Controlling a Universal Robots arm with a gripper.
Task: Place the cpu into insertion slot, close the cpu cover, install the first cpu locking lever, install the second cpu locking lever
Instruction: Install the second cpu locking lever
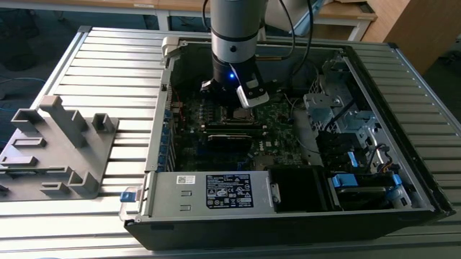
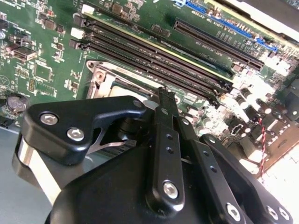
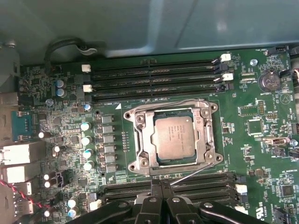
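Note:
The cpu (image 3: 174, 139) lies flat in the insertion slot (image 3: 135, 165), its dull metal top showing through the window of the cpu cover (image 3: 142, 140), which is folded down over it. One thin wire locking lever (image 3: 173, 101) runs along the far side of the socket. A second lever (image 3: 196, 173) slants along the side nearest my fingers. My gripper (image 3: 160, 185) is shut, with its black tips just beside that lever's end; contact cannot be told. In the second wrist view the gripper (image 2: 164, 93) points at the socket frame (image 2: 100, 74). In the exterior view the gripper (image 1: 241, 107) hangs low over the socket (image 1: 236, 114).
Black memory slots (image 3: 154, 77) flank the socket on both sides. The open computer case (image 1: 389, 124) walls in the motherboard, with a labelled power supply (image 1: 216, 191) in front and a drive cage (image 1: 331, 108) at the exterior view's right. A grey fixture (image 1: 58, 151) stands at the left.

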